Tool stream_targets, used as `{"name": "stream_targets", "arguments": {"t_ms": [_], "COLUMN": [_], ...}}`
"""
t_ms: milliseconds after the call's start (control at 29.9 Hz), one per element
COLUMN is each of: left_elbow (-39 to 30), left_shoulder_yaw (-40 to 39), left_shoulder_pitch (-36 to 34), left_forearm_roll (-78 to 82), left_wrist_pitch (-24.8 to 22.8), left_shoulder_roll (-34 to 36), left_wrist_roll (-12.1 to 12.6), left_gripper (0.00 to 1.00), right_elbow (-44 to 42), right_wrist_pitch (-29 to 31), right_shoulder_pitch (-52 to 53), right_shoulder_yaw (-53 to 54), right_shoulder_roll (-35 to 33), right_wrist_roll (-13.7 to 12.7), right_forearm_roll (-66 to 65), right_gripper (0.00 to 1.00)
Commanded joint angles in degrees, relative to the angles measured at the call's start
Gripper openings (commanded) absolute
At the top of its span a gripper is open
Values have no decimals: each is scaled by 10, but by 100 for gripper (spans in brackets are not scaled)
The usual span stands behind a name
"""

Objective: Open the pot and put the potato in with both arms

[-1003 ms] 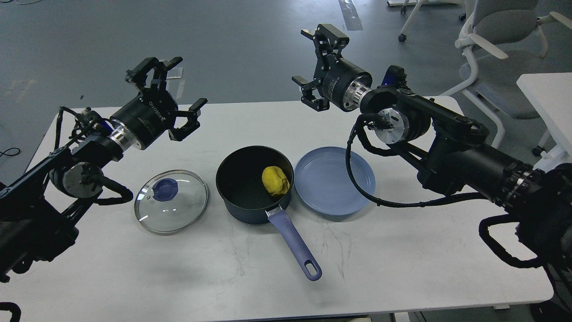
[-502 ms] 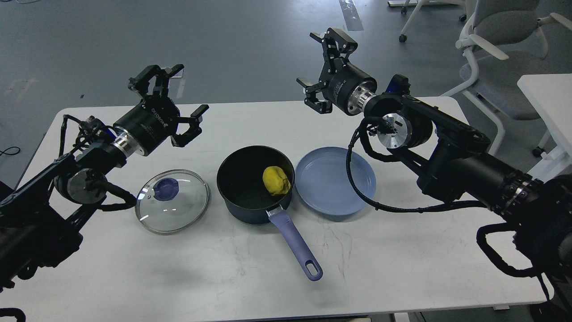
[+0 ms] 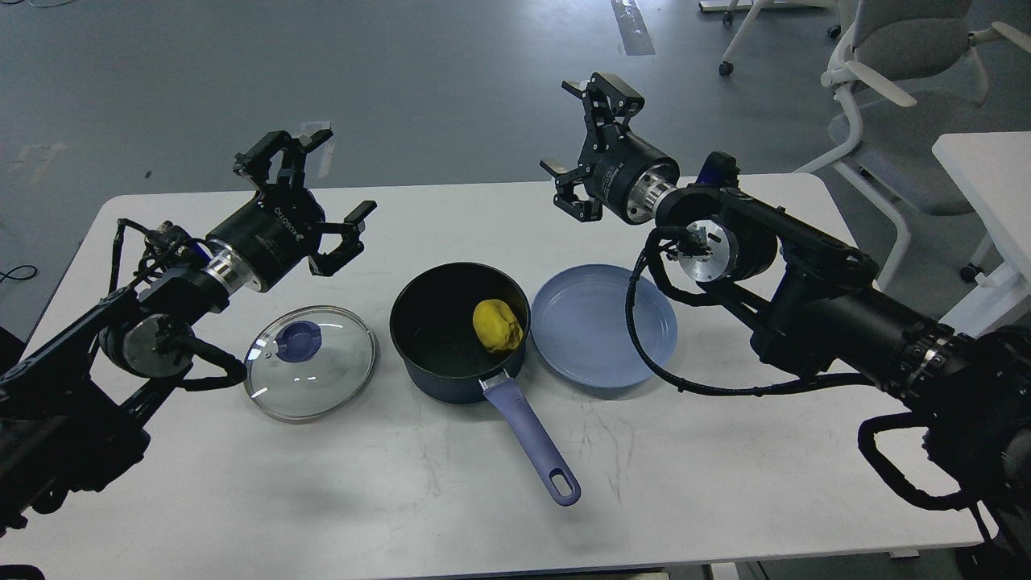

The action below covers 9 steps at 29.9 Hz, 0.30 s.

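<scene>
A dark pot point(image 3: 439, 366) with a purple handle point(image 3: 536, 443) stands open at the table's middle. A yellow potato point(image 3: 497, 325) lies inside it at the right. The glass lid point(image 3: 310, 362) with a blue knob lies flat on the table to the pot's left. My left gripper point(image 3: 314, 193) is open and empty, raised above the table behind the lid. My right gripper point(image 3: 586, 141) is open and empty, raised behind the pot and the plate.
An empty blue plate point(image 3: 604, 326) lies right of the pot. The white table point(image 3: 725, 483) has bare surface at the front. A white office chair point(image 3: 894, 89) and another white table point(image 3: 991, 177) stand at the far right.
Both grippers stay open and empty. The left gripper has sunk a little and drifted right. The right gripper has drifted right and slightly down.
</scene>
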Motion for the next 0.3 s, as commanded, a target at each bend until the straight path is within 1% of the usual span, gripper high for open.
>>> {"name": "stream_targets", "arguments": {"t_ms": [0,268], "left_elbow": [0,0], "left_shoulder_yaw": [1,4], "left_shoulder_pitch": [2,2], "left_forearm_roll": [0,0], "left_wrist_pitch": [1,1], "left_shoulder_roll": [0,-2], "left_wrist_roll": [0,0], "left_gripper": [98,98], "right_elbow": [2,5], "right_wrist_pitch": [-3,1], "right_shoulder_pitch": [1,1], "right_shoulder_yaw": [0,-2], "right_shoulder_roll": [0,-5], "right_wrist_roll": [-1,-2], "right_forearm_roll": [0,0], "right_gripper": [100,100]}}
